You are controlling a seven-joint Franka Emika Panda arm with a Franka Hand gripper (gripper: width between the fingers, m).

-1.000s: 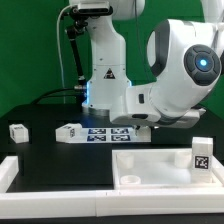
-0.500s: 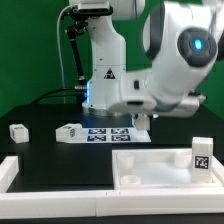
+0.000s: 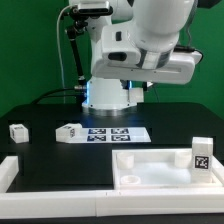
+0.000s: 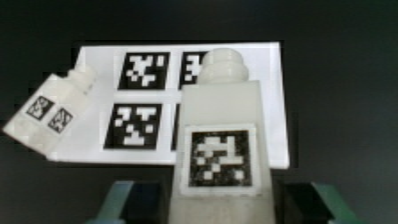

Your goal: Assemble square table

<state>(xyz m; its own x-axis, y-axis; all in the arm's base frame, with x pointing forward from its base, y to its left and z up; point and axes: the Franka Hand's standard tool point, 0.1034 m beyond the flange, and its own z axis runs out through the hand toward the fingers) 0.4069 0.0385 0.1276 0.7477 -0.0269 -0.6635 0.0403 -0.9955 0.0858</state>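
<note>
Our gripper (image 4: 217, 205) clamps a leg (image 4: 217, 130), jaws partway closed, above the marker board (image 4: 143, 95). A second leg (image 3: 68, 132) touches that board's edge on the exterior view's left.

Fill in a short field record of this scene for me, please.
end effector: shut on held leg, over the marker board
slab: exterior view's right, near edge; upright leg on its right end
loose leg: at the marker board's edge
far leg: alone, exterior view's far left
</note>
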